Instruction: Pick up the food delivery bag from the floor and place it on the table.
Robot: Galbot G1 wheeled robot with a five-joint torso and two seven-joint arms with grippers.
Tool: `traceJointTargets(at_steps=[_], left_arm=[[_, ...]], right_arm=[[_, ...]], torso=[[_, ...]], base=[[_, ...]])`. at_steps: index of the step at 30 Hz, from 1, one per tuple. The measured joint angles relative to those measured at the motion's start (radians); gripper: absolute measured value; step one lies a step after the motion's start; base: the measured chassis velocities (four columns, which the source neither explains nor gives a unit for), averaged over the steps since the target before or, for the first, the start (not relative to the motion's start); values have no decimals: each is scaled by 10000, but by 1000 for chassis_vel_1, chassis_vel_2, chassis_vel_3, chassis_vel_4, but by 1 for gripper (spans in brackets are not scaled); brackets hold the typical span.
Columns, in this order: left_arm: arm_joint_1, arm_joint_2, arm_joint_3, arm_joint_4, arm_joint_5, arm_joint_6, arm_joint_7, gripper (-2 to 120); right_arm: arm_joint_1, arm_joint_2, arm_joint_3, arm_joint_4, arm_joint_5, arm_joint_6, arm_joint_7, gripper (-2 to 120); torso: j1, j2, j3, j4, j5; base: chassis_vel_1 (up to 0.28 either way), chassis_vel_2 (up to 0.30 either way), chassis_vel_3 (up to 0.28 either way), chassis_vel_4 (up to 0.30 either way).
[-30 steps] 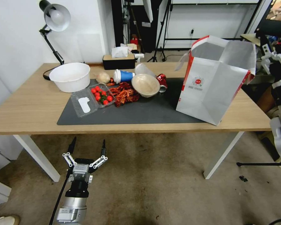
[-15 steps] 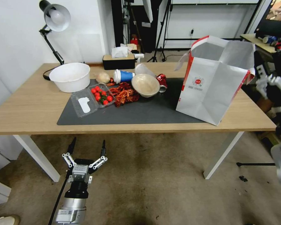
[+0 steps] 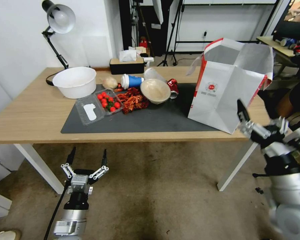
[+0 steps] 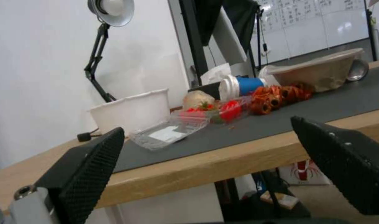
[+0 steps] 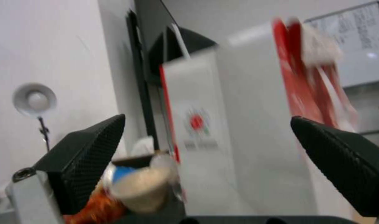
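Basically done: your food delivery bag (image 3: 228, 83) stands upright on the far-right end of the counter (image 3: 30, 116), half on the dark grey mat (image 3: 150, 118), off the floor (image 3: 163, 193). Right claw (image 3: 261, 125) is released, empty, just near-right of the bag, at about counter level. Left claw (image 3: 86, 160) hangs spread and empty, at about counter height at near left. Nothing left but parking arms.
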Motion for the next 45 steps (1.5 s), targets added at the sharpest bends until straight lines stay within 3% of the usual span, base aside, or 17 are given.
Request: traceJointTargets(at_steps=[6,10,14,23,31,45], left_arm=[[-99,7,11,158,-5,76,183,100],[-135,-9,41,326,-3,113,353,100],[-169,-17,28,425,-3,101,413,100],[-190,-36,-69,544,-25,-39,449,100],[-244,-19,-121,589,-45,-51,441,100],[-232,-30,-170,596,-13,-72,417,100]], right_arm=[[-500,568,-151,-1037,-751,914,-311,100],[-779,940,-251,-1980,-1715,2091,-393,100],[-762,1055,-279,-2317,-2032,2446,-393,100],[-652,1162,-315,-2609,-2294,2413,-48,100],[-703,1135,-433,-2388,-2323,1286,356,100],[-650,1126,-416,-2355,-2358,1225,324,100]], torso=[[0,0,0,3,-1],[0,0,0,2,1],[0,0,1,2,1],[0,0,1,2,0],[0,0,0,2,0],[0,1,1,2,0]], base=[[0,0,0,0],[0,0,0,0],[0,0,0,0],[0,0,0,0],[0,0,0,0],[0,0,0,0]])
